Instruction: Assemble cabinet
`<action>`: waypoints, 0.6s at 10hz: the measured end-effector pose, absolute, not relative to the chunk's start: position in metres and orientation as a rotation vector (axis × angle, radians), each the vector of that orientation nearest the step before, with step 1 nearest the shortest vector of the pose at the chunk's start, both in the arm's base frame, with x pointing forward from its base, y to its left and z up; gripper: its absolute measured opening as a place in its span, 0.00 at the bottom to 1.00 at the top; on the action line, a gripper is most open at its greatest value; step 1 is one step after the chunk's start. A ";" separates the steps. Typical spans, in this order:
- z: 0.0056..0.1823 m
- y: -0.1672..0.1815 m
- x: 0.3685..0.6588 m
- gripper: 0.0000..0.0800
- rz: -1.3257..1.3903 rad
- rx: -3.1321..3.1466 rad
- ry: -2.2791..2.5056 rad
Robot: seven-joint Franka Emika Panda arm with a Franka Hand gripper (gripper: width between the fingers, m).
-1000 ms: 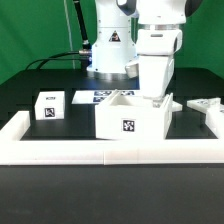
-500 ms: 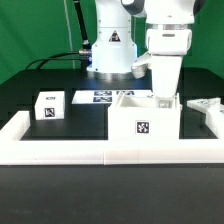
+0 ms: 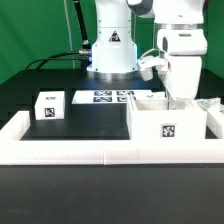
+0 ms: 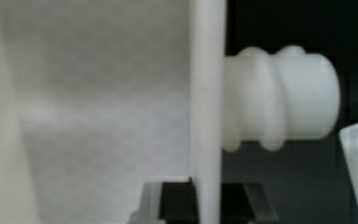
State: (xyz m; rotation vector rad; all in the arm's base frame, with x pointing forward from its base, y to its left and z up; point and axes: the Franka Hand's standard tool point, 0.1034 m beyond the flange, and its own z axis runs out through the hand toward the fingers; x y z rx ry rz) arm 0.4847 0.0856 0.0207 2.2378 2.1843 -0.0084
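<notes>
White matte open-topped cabinet box [image 3: 166, 126] with a square tag on its front sits on the black desk [image 3: 90, 118] at the exterior view's right, just behind the low white rim wall [image 3: 60, 152]. The gripper [image 3: 180, 98] pinches the box's thin rear wall. A small white tagged cube [image 3: 49, 106] lies well apart, on the exterior view's left. The marker board [image 3: 105, 97] lies behind.

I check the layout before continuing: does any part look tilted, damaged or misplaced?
Nothing stands out. The open cabinet box stands upright and level, the gripper pinching one wall. The small tagged block sits upright, apart from it.
</notes>
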 end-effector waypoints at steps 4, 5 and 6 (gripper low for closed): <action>0.021 0.093 0.493 0.04 -0.003 2.289 2.128; 0.021 0.102 0.502 0.04 0.016 2.279 2.134; 0.021 0.112 0.509 0.04 0.026 2.268 2.142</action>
